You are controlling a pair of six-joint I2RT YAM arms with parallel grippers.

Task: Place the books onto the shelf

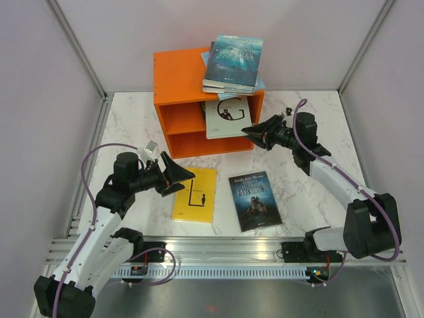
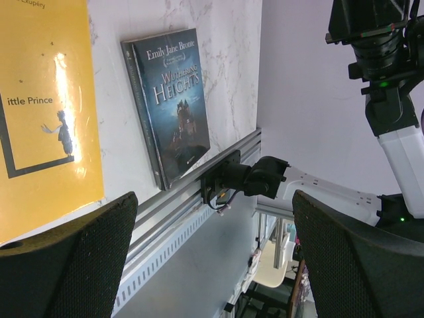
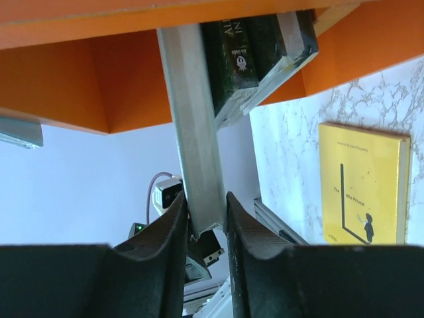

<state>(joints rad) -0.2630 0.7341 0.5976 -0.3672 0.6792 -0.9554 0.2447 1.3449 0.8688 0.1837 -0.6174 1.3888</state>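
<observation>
The orange shelf (image 1: 177, 74) stands at the back, with a stack of books (image 1: 232, 61) on its flat top. A white-grey book (image 1: 224, 118) lies flat, sticking out of the front of the upper right compartment. My right gripper (image 1: 254, 134) is shut on its edge, and in the right wrist view both fingers press the book (image 3: 196, 132) at the gripper (image 3: 207, 213). A yellow book (image 1: 195, 194) and a dark blue book (image 1: 255, 201) lie flat on the table. My left gripper (image 1: 177, 179) hovers open at the yellow book's left edge, holding nothing (image 2: 215, 265).
Dark book spines (image 3: 246, 53) show beside the orange shelf wall (image 3: 66, 79); I cannot tell where they rest. The marble table (image 1: 311, 126) ends in a metal rail (image 1: 218, 248) at the near edge. Grey walls close the back and sides.
</observation>
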